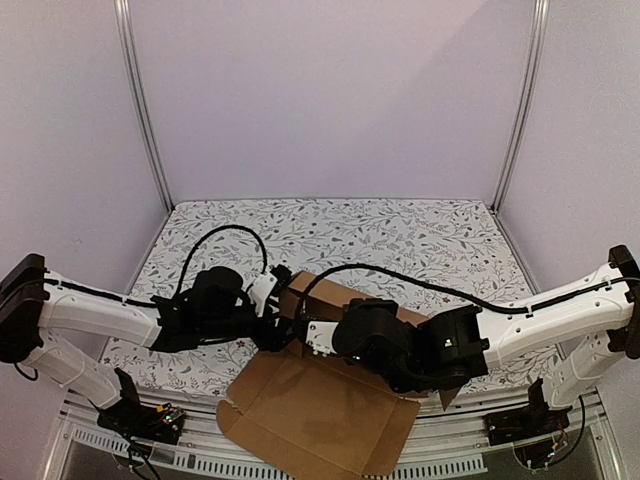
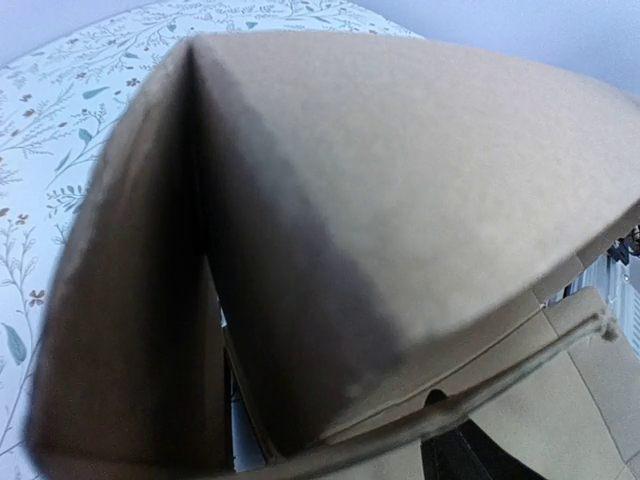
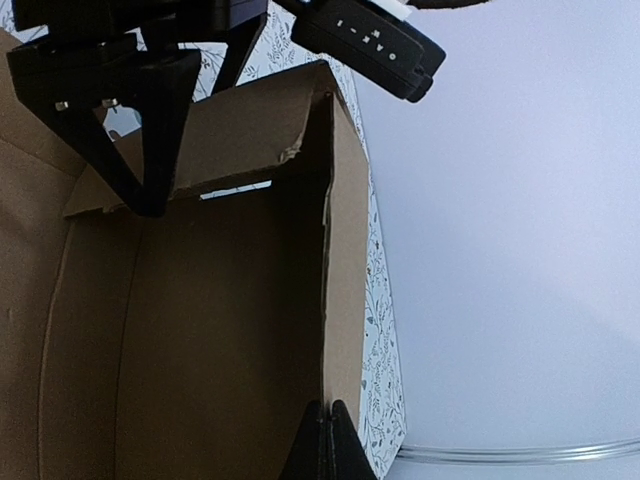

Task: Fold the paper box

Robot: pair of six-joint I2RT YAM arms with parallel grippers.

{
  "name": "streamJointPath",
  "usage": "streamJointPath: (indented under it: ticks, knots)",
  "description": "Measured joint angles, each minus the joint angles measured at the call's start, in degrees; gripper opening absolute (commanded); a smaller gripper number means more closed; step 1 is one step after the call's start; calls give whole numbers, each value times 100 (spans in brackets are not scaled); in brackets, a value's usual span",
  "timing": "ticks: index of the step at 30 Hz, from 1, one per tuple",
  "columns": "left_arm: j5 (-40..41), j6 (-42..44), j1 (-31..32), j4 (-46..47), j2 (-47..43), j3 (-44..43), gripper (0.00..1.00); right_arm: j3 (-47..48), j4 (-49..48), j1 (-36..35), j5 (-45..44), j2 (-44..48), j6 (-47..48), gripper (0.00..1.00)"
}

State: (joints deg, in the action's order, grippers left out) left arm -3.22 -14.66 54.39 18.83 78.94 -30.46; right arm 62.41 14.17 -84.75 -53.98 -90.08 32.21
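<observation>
Table (image 1: 420, 235) in its leafy print cloth spreads out behind and to both sides of the paper box (image 1: 322, 292). That brown cardboard sits at the table's near middle edge, right between your two arms. You've got its wide flap (image 1: 330, 430) lying flat on the near side of the box, reaching out toward the arm bases. Further in, the first wall (image 3: 240, 135) and the second wall (image 3: 345, 280) stand upright and meet at a corner.

Your left arm (image 1: 100, 318) comes in from the box's left and your right arm (image 1: 560, 305) from its right, with the left wrist at the box's left end and the right wrist over its middle.

Left gripper (image 1: 272, 332) is at the first wall. In the right wrist view you see its jaws standing well apart. One dark triangular finger (image 3: 150, 130) is in front of that wall, on the inside of the box, and another dark part shows beyond the wall's edge. Whether either one presses the cardboard, you cannot tell. Your left wrist view is filled with cardboard, close up.

Right gripper (image 3: 325, 440) is pinched fully closed, fingers pressed together. Its tips are at one end of the box's upright corner, touching or just beside the second wall's edge.
</observation>
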Motion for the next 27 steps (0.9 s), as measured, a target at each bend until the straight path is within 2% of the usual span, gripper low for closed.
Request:
streamJointPath:
  ticks: [12,27]
  knots:
    - [-527,-179,-68,162,-13,42,67,0,164,46,-9,0,-142,0]
    - [-225,-398,111,505,177,42,72,306,345,85,-122,-188,-267,0]
